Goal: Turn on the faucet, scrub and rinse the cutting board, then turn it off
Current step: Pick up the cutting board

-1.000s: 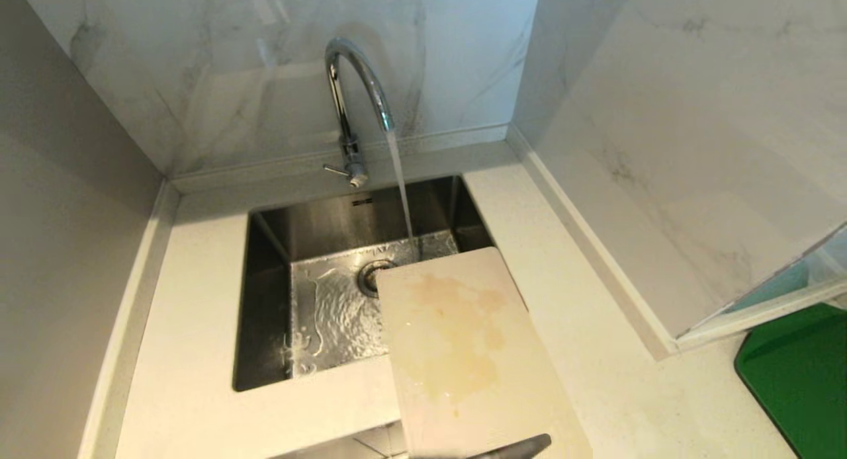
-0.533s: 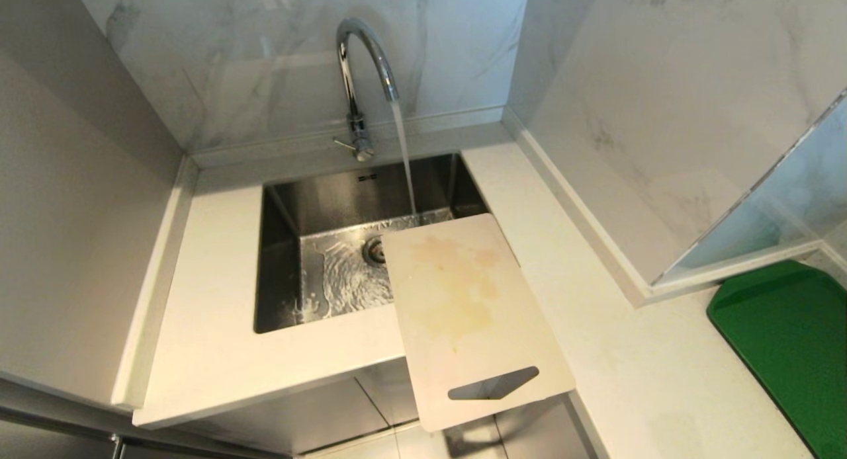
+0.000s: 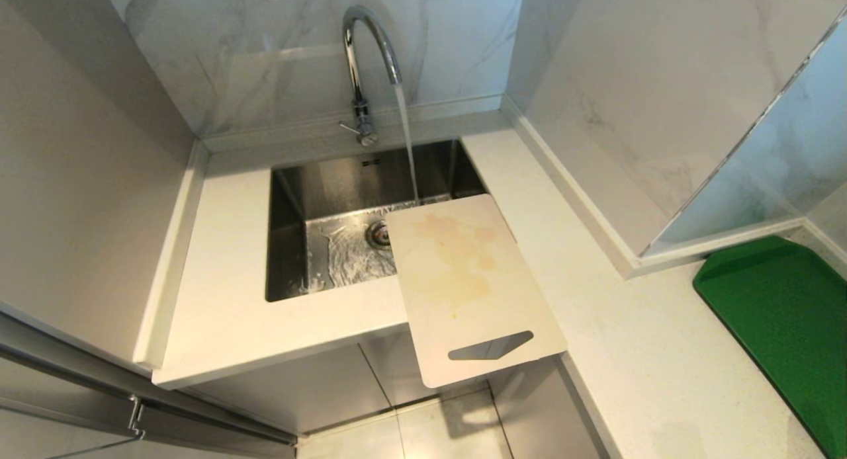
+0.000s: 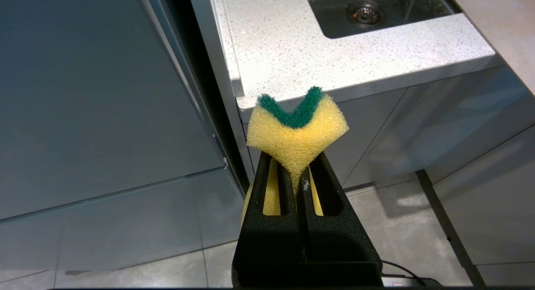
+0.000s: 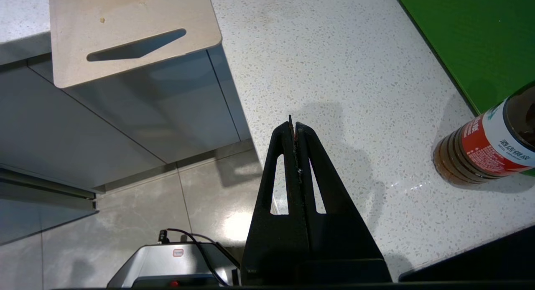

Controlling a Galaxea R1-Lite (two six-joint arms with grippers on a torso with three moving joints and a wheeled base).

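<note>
The chrome faucet [image 3: 362, 55] stands behind the steel sink [image 3: 291, 247], and water runs from its spout into the basin. The cream cutting board [image 3: 473, 293], stained yellowish-brown, lies across the sink's right front corner with its slot-handle end overhanging the counter edge; that end also shows in the right wrist view [image 5: 125, 26]. My left gripper [image 4: 296, 173] hangs low in front of the counter, shut on a yellow sponge [image 4: 297, 133] with a green scrub face, folded between the fingers. My right gripper [image 5: 293, 127] is shut on nothing, over the counter's front edge to the right of the board. Neither arm shows in the head view.
A green board [image 3: 781, 320] lies on the white speckled counter [image 3: 662, 379] at the right, and a brown bottle with a red label [image 5: 489, 148] stands beside it. Marble walls close in the sink's corner. Grey cabinet fronts [image 4: 104, 114] and tiled floor lie below.
The whole head view has shifted: the sink, faucet and board now sit higher and smaller, with cabinet fronts and floor showing below, so the camera has drawn back. The water keeps running.
</note>
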